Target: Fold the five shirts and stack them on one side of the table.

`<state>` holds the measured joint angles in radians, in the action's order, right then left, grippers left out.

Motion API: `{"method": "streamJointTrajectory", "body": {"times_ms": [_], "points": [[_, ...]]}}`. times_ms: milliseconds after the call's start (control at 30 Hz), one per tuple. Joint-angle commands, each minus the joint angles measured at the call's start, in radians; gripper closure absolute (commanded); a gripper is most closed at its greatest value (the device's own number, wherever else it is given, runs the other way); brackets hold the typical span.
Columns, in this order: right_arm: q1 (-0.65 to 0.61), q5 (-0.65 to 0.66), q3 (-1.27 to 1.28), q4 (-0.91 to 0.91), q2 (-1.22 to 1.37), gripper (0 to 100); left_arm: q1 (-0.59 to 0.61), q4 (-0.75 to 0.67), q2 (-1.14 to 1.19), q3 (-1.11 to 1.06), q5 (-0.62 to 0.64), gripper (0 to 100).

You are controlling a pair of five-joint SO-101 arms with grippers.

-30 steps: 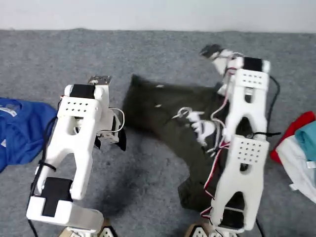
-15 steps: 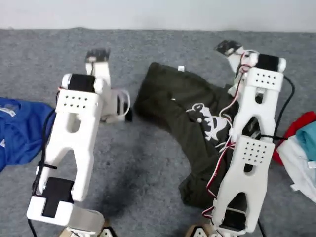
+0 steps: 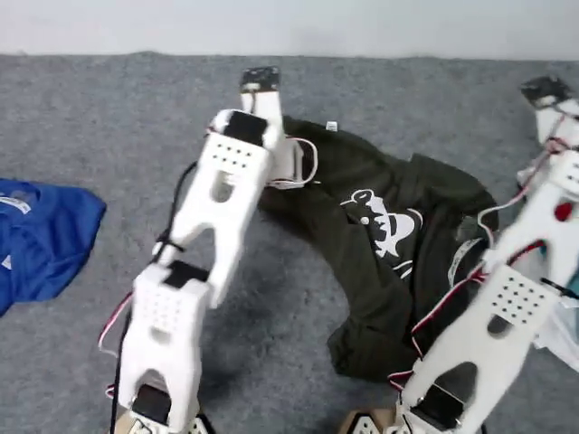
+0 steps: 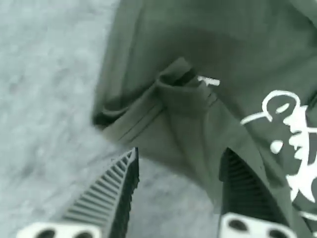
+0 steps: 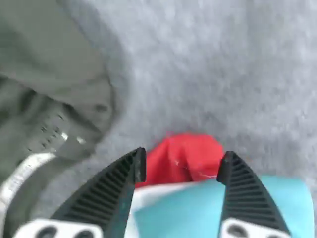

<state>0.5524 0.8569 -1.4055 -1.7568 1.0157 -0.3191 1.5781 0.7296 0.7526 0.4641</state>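
Left hand (image 4: 181, 154) swung over olive shirt (image 3: 362, 170), gaping

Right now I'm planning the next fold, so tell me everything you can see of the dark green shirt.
The dark green shirt looks like soft knit fabric with a white cartoon print facing up. It lies crumpled and unfolded on the grey table cover, bent into a curve, its collar toward the right and small white tag toward the far side. The left gripper, open, hangs just above the shirt's left end; contact is unclear.
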Motion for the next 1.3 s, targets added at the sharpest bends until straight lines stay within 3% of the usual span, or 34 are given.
{"method": "streamJointTrajectory", "body": {"times_ms": [0,233,500,700,1000,1133,1267], "points": [[0.042,0.035,0.005,-0.045,-0.022,76.2,-0.035,0.087,0.235,0.371,0.015,74],[0.053,0.037,0.002,-0.045,-0.022,76.4,-0.035,0.144,0.468,0.605,0.012,75],[0.021,0.037,0.025,-0.045,-0.021,76.4,-0.034,0.167,0.408,0.605,-0.077,97],[-0.004,0.032,0.034,-0.045,-0.022,76.4,-0.026,0.180,0.319,0.575,-0.080,98],[-0.035,0.078,0.095,-0.045,-0.085,76.4,-0.028,0.180,-0.080,0.116,-0.097,98],[-0.097,0.127,0.370,-0.047,-0.257,76.4,-0.011,0.180,-0.305,-0.208,-0.203,98],[-0.189,0.221,0.801,-0.045,-0.515,76.4,0.037,0.178,-0.517,-0.518,-0.247,98]]}}
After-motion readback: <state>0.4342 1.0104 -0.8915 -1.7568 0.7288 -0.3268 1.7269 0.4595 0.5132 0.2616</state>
